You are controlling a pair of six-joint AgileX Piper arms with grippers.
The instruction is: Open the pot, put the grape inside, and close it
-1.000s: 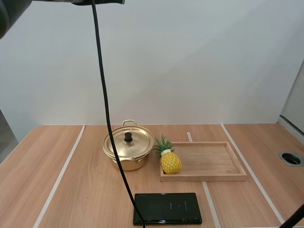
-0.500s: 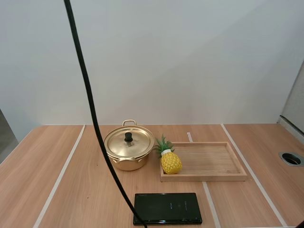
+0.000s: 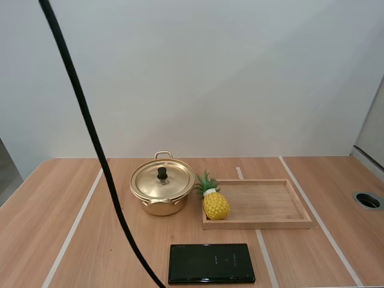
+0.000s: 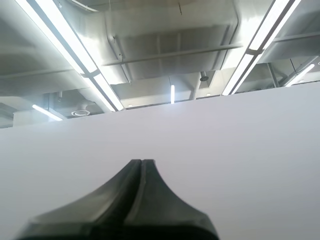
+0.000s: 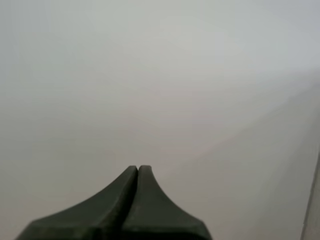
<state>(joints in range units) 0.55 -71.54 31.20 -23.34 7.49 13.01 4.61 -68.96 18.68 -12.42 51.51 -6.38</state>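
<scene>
A gold pot (image 3: 162, 192) stands at the middle of the wooden table, its lid (image 3: 162, 179) on and a black knob on top. Right of it a yellow toy pineapple (image 3: 214, 202) with green leaves sits at the left end of a wooden tray (image 3: 276, 204). My left gripper (image 4: 141, 162) is shut on nothing, its fingers one dark wedge against a pale wall. My right gripper (image 5: 137, 168) is also shut on nothing, in front of a plain grey surface.
A flat black slab (image 3: 211, 263) lies near the table's front edge, in front of the pot and tray. A round hole (image 3: 368, 200) is set in the table at the far right. Pale strips run front to back across the wood.
A dark arm part at the lower right edge of the high view has left the frame. Pot, pineapple, tray and black slab have not moved.
</scene>
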